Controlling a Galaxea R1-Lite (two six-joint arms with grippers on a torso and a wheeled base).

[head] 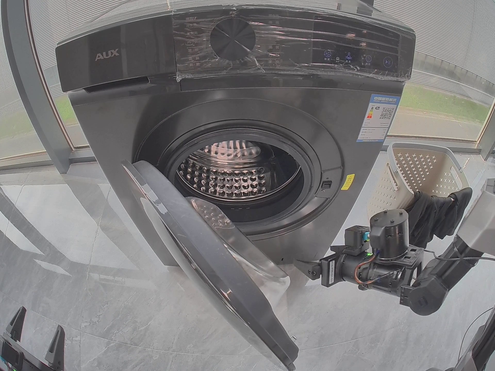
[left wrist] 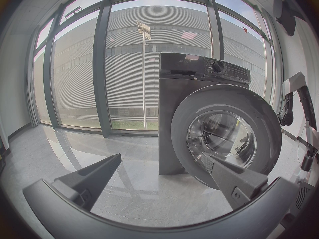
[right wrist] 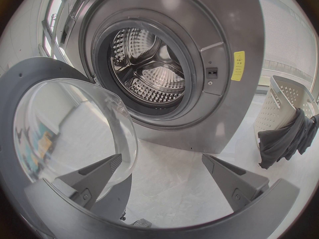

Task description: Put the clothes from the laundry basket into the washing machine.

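**Washer station: door open, clothes on basket rim**

Left gripper (head: 37,328): low at far left, released, empty.
Washing machine (head: 118,130): door (head: 206,253) hinged left, standing open; steel drum (head: 234,173) exposed.
Right gripper (right wrist: 161,158): released, empty, low beside the machine's right corner.
Laundry basket (head: 412,173): on the floor right of the machine; dark clothes (head: 438,215) draped over its near rim.

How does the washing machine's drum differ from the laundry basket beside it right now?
The drum is shiny metal, set inside the grey washing machine. The laundry basket is pale plastic and stands on the floor beside it. The drum holds no clothes that I can see, while the laundry basket has dark clothes draped over its rim. Both have walls dotted in a regular pattern, and both are open.
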